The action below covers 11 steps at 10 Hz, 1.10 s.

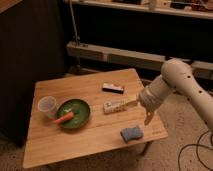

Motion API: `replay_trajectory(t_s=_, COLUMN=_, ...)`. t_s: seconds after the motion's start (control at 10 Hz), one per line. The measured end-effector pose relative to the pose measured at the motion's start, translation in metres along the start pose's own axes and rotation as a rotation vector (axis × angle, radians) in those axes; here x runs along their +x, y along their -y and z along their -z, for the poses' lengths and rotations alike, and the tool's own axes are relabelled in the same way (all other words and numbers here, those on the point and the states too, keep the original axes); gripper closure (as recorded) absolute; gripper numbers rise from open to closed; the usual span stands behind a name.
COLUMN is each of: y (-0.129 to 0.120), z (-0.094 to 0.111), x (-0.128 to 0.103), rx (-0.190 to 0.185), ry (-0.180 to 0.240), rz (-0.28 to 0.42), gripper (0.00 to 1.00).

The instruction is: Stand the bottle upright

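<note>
The bottle (114,105) lies on its side a little right of the middle of the table (90,142), with its long axis running roughly left to right. My gripper (146,111) hangs just beside its right-hand end, over the table's right edge and well above the surface. It is wide open, not closing on the bottle.

The main risk, as I judge it, is the round body. If I press on it off-centre it may roll or skid away, most likely leftward toward the green bowl (86,111). If I take it too near one end, it could swing in the grip as I turn it, land on the edge of its base and topple again when I let go. Letting go before it stands squarely would also undo the job.

Around it there is not much room. The flat black-and-white box (113,88) lies just behind the bottle, apart from it. The blue sponge (131,133) sits nearer the front edge, below my gripper, so a low sweep of the wrist could shove it. The bowl holds what looks like a carrot (63,118), and the clear cup (48,105) stands just beyond the bowl, well apart from my work. The right edge of the table is close, and a nudge that way could send the bottle off.
</note>
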Motion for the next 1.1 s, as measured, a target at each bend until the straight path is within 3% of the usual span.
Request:
replay_trajectory(t_s=0.4, y=0.000, z=0.003, x=0.004, rx=-0.003, ry=-0.008, rz=-0.017, gripper=0.20)
replay_trajectory(t_s=0.8, y=-0.002, z=0.018, x=0.041, rx=0.011, ry=-0.006, rz=-0.108, gripper=0.20)
replay_trajectory(t_s=1.1, y=-0.007, z=0.026, x=0.074, rx=0.053, ry=0.014, rz=-0.205, gripper=0.20)
